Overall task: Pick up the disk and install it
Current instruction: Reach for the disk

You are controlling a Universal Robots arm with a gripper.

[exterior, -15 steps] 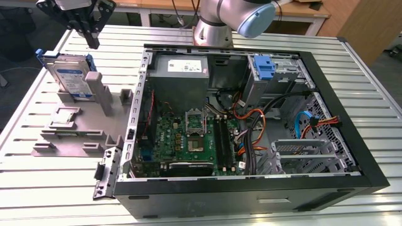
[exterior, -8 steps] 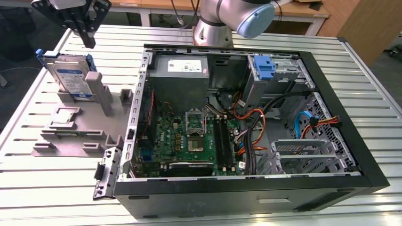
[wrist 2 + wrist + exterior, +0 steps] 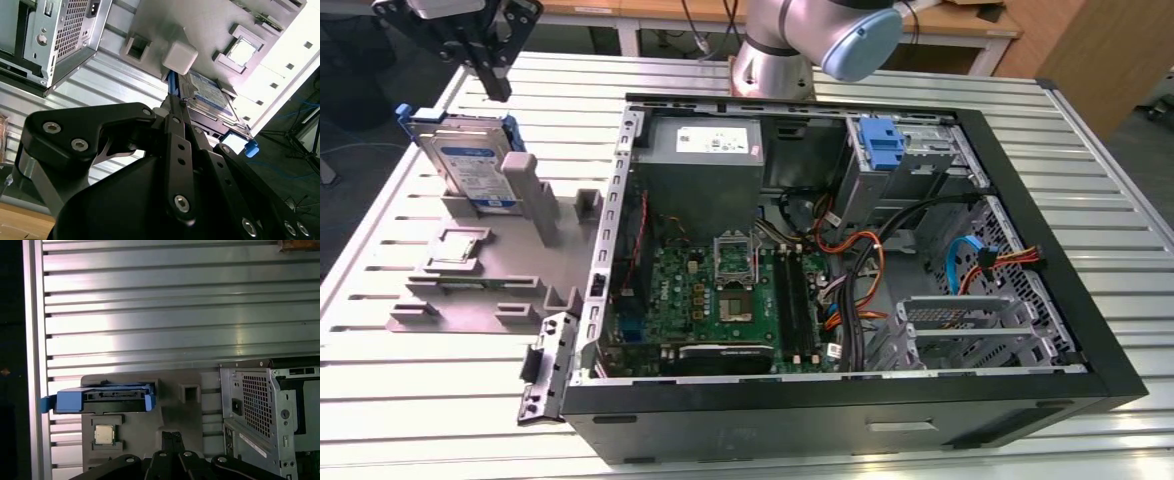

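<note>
Spotted tool point(image 3: 498, 92) at the far side of the bench point(image 3: 454, 400), toward the exterior view's left, hanging just above disk point(image 3: 464, 165). Sits over the end of the disk's top edge nearer the exterior view's right, a small gap between, no contact. Looks closed, tips together with nothing gripped; same read in the second wrist view point(image 3: 172, 102) and the first wrist view point(image 3: 173, 435).

Found disk parked upright in a slot of the grey fixture point(image 3: 467, 290), well apart from the open computer case point(image 3: 1067, 300) on the exterior view's right. Stands on end, thin edge up, labelled face turned near and toward the case. In the first wrist view, disk point(image 3: 107, 397) shows as a narrow bar: blue carrier around a dark connector strip facing up at the tool. Probably long axis vertical, though hard to confirm from this angle. In the second wrist view, shows label side of disk point(image 3: 212, 95) just beyond the tips.

Also logged a small square chip point(image 3: 103, 434) seated in the fixture near the disk.
</note>
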